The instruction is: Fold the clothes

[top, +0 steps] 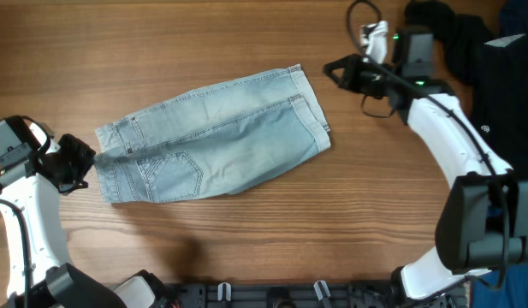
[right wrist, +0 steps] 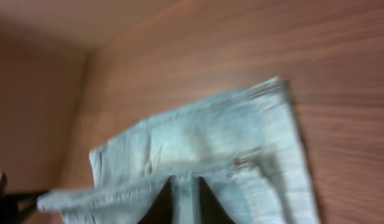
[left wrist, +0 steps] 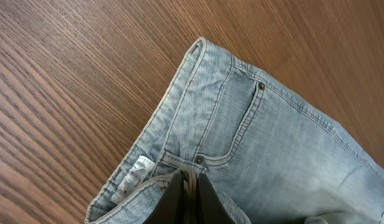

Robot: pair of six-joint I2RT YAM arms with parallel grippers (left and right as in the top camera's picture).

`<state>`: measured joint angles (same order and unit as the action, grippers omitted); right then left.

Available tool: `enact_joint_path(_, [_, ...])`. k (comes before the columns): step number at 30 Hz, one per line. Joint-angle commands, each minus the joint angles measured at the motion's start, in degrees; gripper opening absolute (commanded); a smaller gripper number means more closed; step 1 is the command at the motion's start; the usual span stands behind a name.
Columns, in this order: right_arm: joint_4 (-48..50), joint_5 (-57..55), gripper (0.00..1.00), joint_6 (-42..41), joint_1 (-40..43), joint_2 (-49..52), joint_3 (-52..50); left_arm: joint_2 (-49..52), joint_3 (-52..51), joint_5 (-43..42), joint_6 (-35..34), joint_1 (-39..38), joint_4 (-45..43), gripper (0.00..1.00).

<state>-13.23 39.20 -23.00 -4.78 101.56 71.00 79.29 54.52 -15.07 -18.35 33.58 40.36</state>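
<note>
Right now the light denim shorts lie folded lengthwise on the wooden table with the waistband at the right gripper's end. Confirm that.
Not quite. The shorts do lie folded lengthwise on the table, but the waistband is at the left gripper's end. The cuffed hems are what point toward the right gripper. The overhead view shows it.

Faded light-blue shorts (top: 214, 137), brown wood-grain table (top: 161, 43)

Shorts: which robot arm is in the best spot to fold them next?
Left, probably: the left gripper pinches the shorts at the waistband, while the right gripper hangs off the cloth near the cuffs.
</note>
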Motion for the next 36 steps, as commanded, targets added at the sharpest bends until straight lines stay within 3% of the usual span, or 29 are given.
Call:
enact_joint_path(1, [-1.68, -5.29, 0.56, 9.92, -6.60, 2.40, 0.68, 0.22, 0.74, -0.96, -0.35, 0.28, -0.31, 0.04])
enact_joint_path(4, [-3.54, -16.28, 0.65, 19.80, -8.11, 4.90, 0.68, 0.22, 0.74, -1.64, -0.33, 0.28, 0.02, 0.04])
enact_joint_path(10, [-1.25, -17.07, 0.65, 21.31, -8.04, 11.15, 0.68, 0.22, 0.74, -2.05, -0.33, 0.28, 0.35, 0.04])
enact_joint_path(13, [-0.26, -16.11, 0.63, 20.61, -8.13, 13.51, 0.68, 0.22, 0.74, -2.05, -0.35, 0.28, 0.37, 0.04])
enact_joint_path(18, [1.64, -12.57, 0.49, 18.32, -8.31, 15.04, 0.68, 0.22, 0.74, -2.05, -0.33, 0.28, 0.46, 0.04])
enact_joint_path(26, [3.19, -11.54, 0.48, 18.40, -8.74, 17.99, 0.61, 0.22, 0.74, -2.05, -0.33, 0.28, 0.55, 0.04])
enact_joint_path(30, [3.23, -10.82, 0.04, 18.29, -8.35, 17.16, 0.63, 0.22, 0.74, -2.05, -0.17, 0.28, 0.57, 0.04])
enact_joint_path(36, [-0.44, -10.27, 0.04, 18.47, -7.80, 5.95, 0.63, 0.22, 0.74, -2.05, -0.11, 0.28, 0.55, 0.04])
